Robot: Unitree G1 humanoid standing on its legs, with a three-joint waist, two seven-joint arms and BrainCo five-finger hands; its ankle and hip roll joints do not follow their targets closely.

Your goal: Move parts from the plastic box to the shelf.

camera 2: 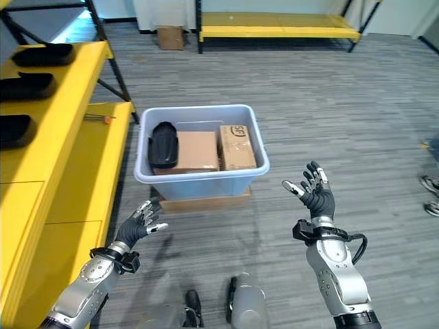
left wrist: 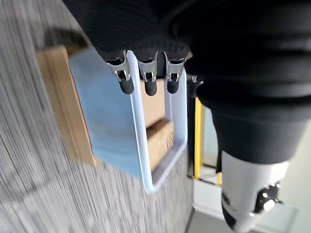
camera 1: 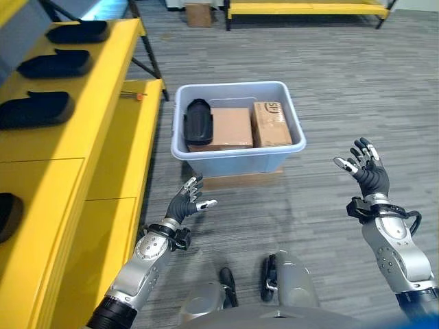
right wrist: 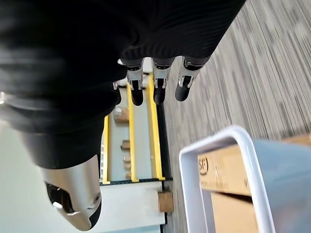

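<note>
A pale blue plastic box [camera 1: 236, 156] stands on the floor on a cardboard carton. Inside lie one black oblong part [camera 1: 197, 120] at its left end and two brown cartons [camera 1: 271, 123] beside it. Several more black parts [camera 1: 36, 108] rest on the top of the yellow shelf [camera 1: 75, 137] at the left. My left hand [camera 1: 185, 203] hovers open just in front of the box's near left corner, holding nothing. My right hand [camera 1: 369, 171] is raised open to the right of the box, palm toward it, also empty.
A lower yellow shelf level [camera 1: 130, 130] juts out beside the box, with a small tool [camera 1: 135, 96] lying on it. A long yellow bench [camera 2: 274, 24] and a cardboard box [camera 2: 170, 37] stand at the far wall. A person's shoes [camera 2: 431, 185] show at the right.
</note>
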